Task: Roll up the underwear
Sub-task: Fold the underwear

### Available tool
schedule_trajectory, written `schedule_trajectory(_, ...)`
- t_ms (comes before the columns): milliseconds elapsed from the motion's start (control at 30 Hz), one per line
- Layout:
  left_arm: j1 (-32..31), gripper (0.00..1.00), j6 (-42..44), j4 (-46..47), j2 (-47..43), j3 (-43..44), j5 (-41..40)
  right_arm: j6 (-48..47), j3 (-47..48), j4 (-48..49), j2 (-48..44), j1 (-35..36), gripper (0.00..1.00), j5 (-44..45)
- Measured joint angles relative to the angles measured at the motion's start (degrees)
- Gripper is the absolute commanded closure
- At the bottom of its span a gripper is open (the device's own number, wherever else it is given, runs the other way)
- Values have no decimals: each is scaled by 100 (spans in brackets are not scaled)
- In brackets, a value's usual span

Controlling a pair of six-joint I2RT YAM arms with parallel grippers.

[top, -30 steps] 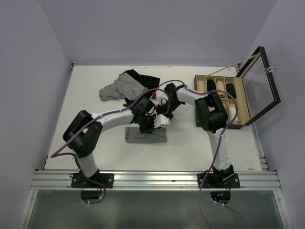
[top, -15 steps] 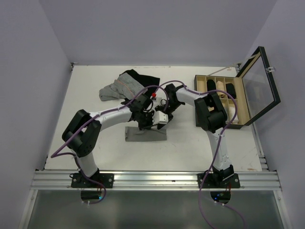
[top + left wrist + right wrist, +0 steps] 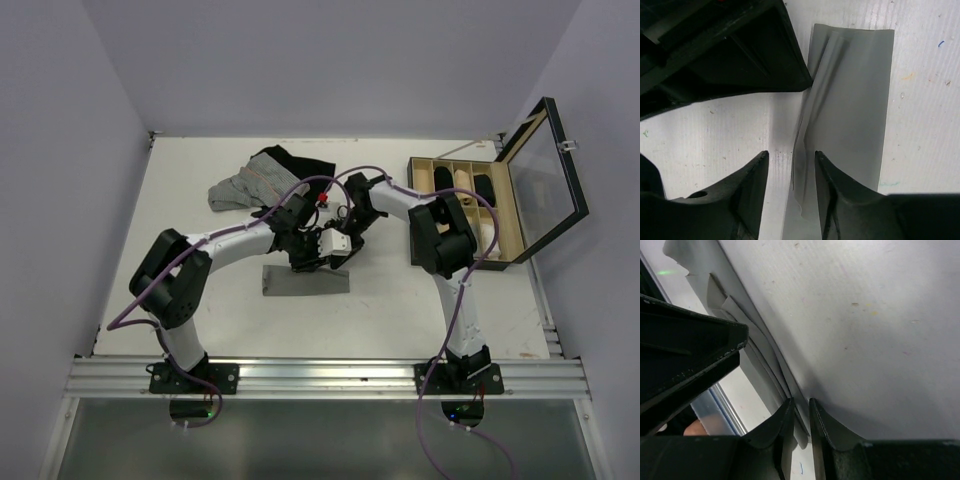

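Observation:
The underwear (image 3: pixel 305 281) lies on the white table as a long, narrow grey folded strip, with layered folds along one side (image 3: pixel 850 100). Above its far edge, my left gripper (image 3: pixel 312 256) stands open; in the left wrist view its jaws (image 3: pixel 791 156) straddle the loose folded edge without pinching it. My right gripper (image 3: pixel 340 250) is beside it at the strip's right end. The right gripper's jaws (image 3: pixel 800 402) are nearly together, with the thin edge of the underwear (image 3: pixel 757 357) running in between them.
A heap of pinstriped and black garments (image 3: pixel 255 180) lies at the back left. A wooden compartment box (image 3: pixel 470 205), its glass lid (image 3: pixel 545 165) raised, stands at the right with rolled items inside. The two grippers are almost touching.
My left gripper has opened and let go of the cloth. The left gripper has drifted slightly toward the back, and the grey strip now looks narrower and flatter.

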Motion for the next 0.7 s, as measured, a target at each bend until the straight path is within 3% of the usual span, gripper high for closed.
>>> schedule_trajectory(200,9,50,-87,24,-192,-7,-131,-72,264,-13,-192,-181,76,734)
schedule_trajectory(400,289,50,-479,-2,-1440,-61,-256,-238,273,-46,-828,-240,74,1143)
schedule_trajectory(533,837,50,-769,-35,-2081,-409,-114,-382,155,-79,-1049,94,73,1346)
schedule_trajectory(700,1853,50,-1069,-262,-2002,-1049,308,-605,-313,-59,-1056,542,71,1851)
